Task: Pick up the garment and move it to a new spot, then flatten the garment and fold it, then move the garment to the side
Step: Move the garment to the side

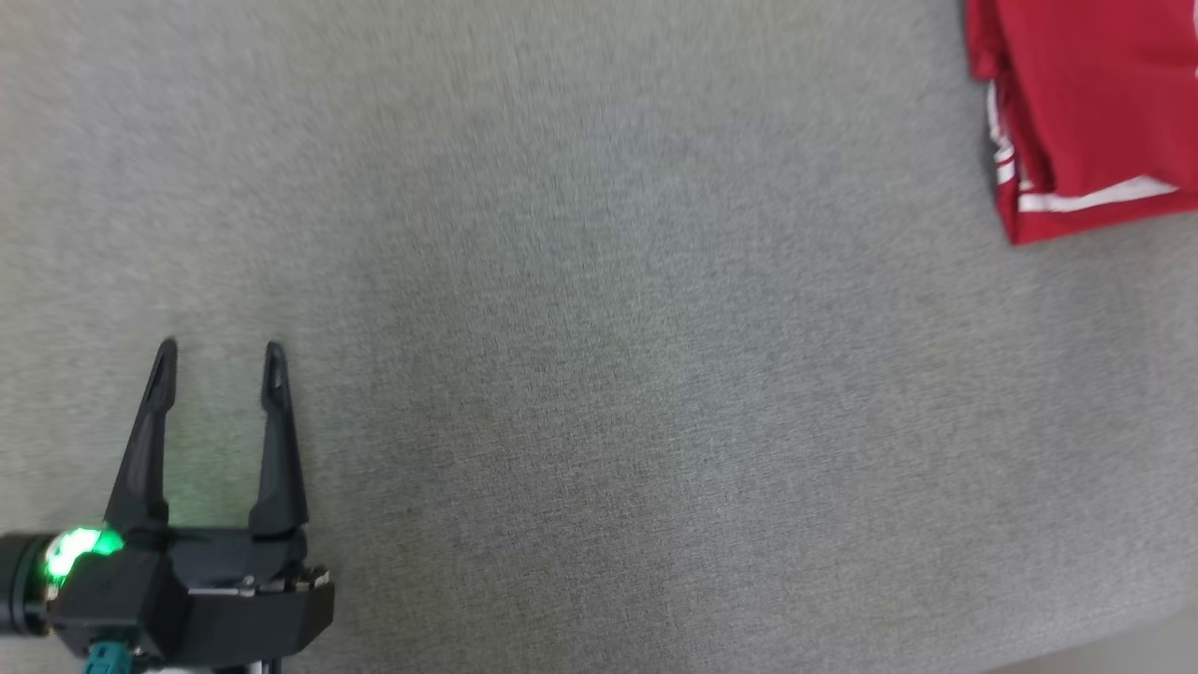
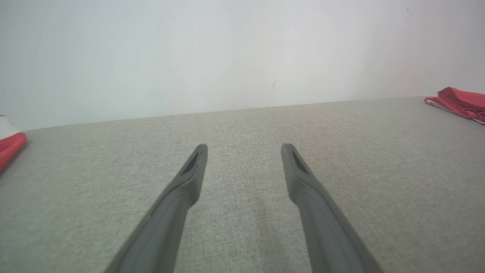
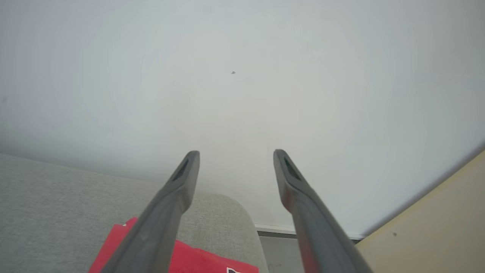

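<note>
Head view first, coming through a little blurred: the garment (image 1: pixel 1086 112), red with white stripes, is lying folded at two o'clock on the grey surface (image 1: pixel 599 374), running off the top and right edges. At eight o'clock the left gripper (image 1: pixel 220 348) is sitting well apart from it, fingers pointing to twelve and spread wide with nothing between them. A green light (image 1: pixel 80 550) is glowing on its wrist.

Left wrist view now: the left gripper (image 2: pixel 244 147) is hovering over bare surface (image 2: pixel 242 212), fingers parted and gripping nothing. The garment (image 2: pixel 460 102) is showing at three o'clock, far off by the back edge, under the pale wall (image 2: pixel 227 57). At nine o'clock a red-and-white scrap (image 2: pixel 9 146) is poking in from the edge; what it is, I cannot tell.

Right wrist view: the right gripper (image 3: pixel 236 152) is pointing at the wall (image 3: pixel 242 76), fingers standing wide apart and holding nothing. The garment (image 3: pixel 204 262) is lying at six o'clock beneath them, on the rounded corner of the surface (image 3: pixel 227 212); whether the fingers are touching it, I cannot tell. A tan board (image 3: pixel 435 227) is showing at four o'clock.
</note>
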Tool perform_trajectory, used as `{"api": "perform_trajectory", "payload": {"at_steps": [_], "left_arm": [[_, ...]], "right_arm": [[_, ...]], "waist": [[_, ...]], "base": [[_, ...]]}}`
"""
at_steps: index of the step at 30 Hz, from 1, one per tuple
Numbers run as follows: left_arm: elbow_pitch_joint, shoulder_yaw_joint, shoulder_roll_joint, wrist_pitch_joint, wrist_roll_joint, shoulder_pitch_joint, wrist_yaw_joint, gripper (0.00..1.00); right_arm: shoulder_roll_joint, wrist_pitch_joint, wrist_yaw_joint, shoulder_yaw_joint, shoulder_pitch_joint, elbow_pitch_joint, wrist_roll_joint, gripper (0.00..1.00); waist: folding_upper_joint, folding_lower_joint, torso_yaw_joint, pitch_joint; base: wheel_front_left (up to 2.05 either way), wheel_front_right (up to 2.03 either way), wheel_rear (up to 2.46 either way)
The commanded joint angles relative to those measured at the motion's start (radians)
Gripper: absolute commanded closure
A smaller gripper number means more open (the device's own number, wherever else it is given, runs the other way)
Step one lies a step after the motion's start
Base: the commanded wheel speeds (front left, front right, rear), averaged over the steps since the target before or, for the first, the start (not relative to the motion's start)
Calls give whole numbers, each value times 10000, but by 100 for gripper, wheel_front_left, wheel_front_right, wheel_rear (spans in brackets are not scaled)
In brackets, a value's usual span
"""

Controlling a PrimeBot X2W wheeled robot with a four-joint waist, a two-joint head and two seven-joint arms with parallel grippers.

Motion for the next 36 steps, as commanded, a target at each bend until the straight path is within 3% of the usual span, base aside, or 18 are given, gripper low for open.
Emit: {"api": "perform_trajectory", "payload": {"at_steps": [1, 3, 13, 22, 36], "left_arm": [[39, 80, -59, -31, -96, 202, 22, 0], [169, 262, -104, -31, -237, 507, 44, 0], [763, 870, -364, -31, -570, 1607, 1, 0], [1112, 1025, -520, -31, -651, 2142, -157, 0], [1671, 712, -590, -31, -432, 2527, -385, 0]], "right_arm": [[97, -33, -25, -159, 473, -199, -65, 0], [346, -23, -25, -933, 1425, -1308, -315, 0], [2120, -23, -25, -3527, 5746, -4216, -1240, 0], [3447, -24, -25, -4264, 9415, -6196, -1584, 0], [5043, 286, -25, -5066, 12719, -8032, -2177, 0]], "waist": [[0, 1, 131, -732], [0, 1, 239, -1386], [0, 1, 788, -3224], [0, 1, 1441, -4212], [0, 1, 1795, -5116]], "base": [[0, 0, 0], [0, 0, 0], [0, 0, 0], [0, 0, 0], [0, 0, 0]]}}
